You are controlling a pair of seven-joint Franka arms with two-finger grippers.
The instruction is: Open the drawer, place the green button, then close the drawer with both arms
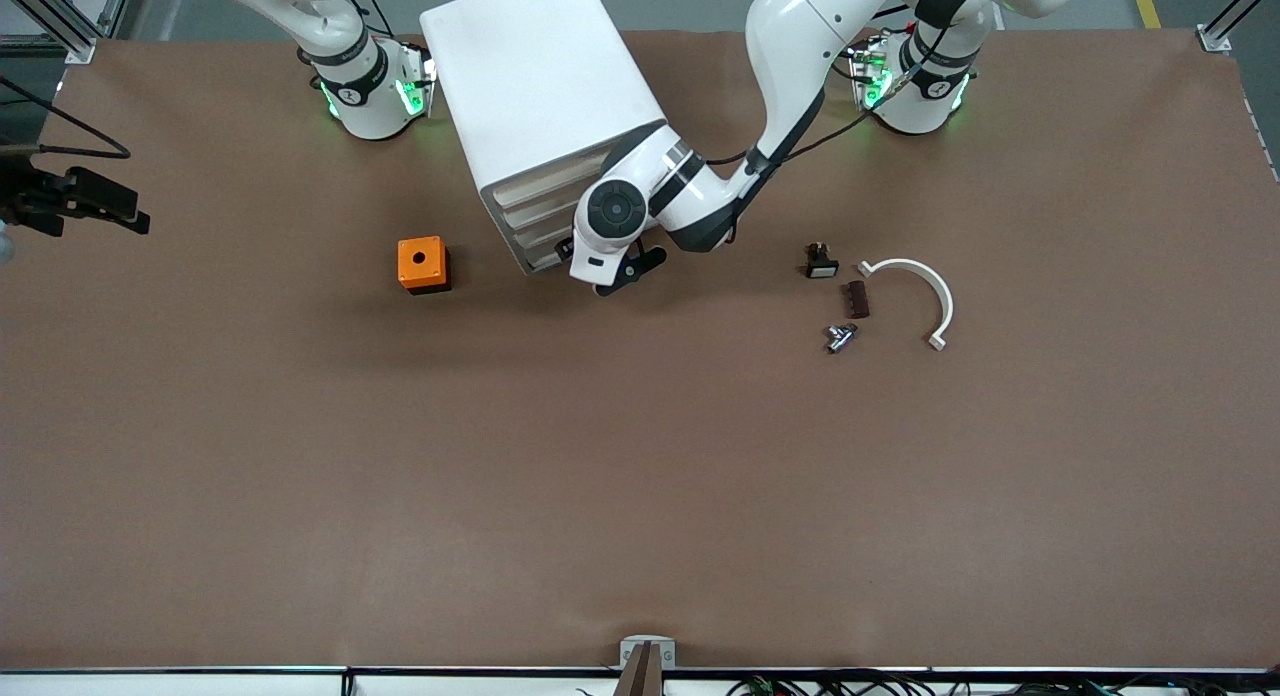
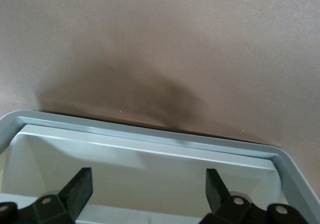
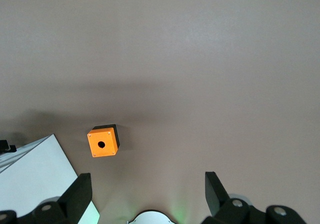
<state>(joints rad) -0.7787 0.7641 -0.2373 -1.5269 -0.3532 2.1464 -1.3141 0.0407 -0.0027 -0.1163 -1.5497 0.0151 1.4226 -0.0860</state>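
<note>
Brown table (image 1: 640, 476) fills our view, with the white cabinet (image 1: 540, 86) standing between the arm bases. Our left gripper (image 2: 149, 189) sits wide open and empty at the drawer (image 2: 150, 154) front, while the button (image 1: 840, 337) lies toward the left arm's end. Our right gripper (image 3: 147, 191) waits open and empty, high over the table's left edge in the front view.

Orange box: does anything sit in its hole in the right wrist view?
No, the orange box shows an empty dark hole on top.

Setting: robotics lab. Brown surface (image 1: 640, 476) framed by aluminium profile rails (image 1: 60, 16). Two bench-mounted white arms (image 1: 800, 36); cable bundles (image 1: 850, 684) along the edge.
</note>
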